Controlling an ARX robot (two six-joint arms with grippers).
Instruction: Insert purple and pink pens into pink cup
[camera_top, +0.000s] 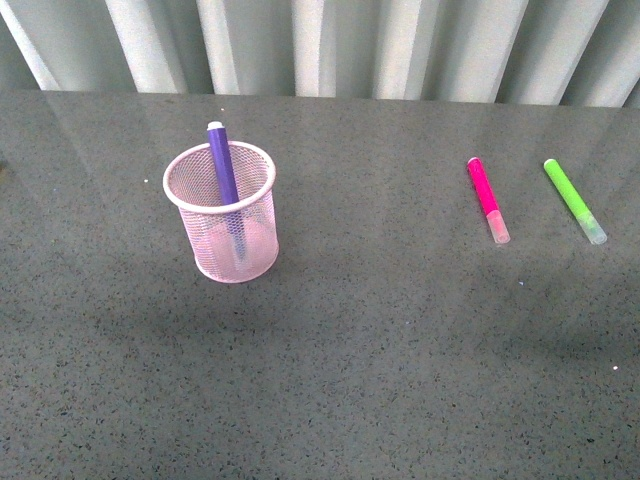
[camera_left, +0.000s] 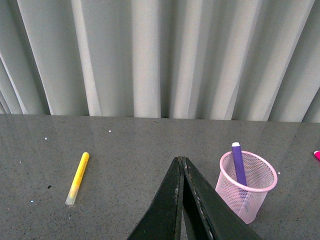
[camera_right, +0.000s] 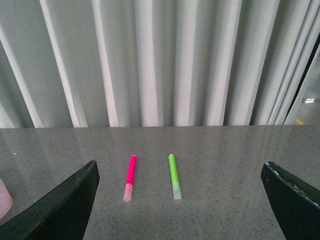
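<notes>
The pink cup (camera_top: 222, 222) stands upright on the left half of the grey table, and the purple pen (camera_top: 224, 176) leans inside it, its end sticking above the rim. Far to the right the pink pen (camera_top: 487, 199) lies flat, pale cap toward me. My left gripper (camera_left: 181, 161) is shut with nothing in it, a little short of the pink cup (camera_left: 247, 186) and the purple pen (camera_left: 239, 163). Wide open, my right gripper (camera_right: 180, 170) hangs back from the pink pen (camera_right: 130, 176). Neither arm shows in the front view.
A lime green pen (camera_top: 574, 200) lies just right of the pink pen, also seen as the green pen (camera_right: 174, 175) in the right wrist view. A yellow pen (camera_left: 78, 177) lies well left of the cup. Pleated grey curtains (camera_top: 330, 45) close off the table's far edge.
</notes>
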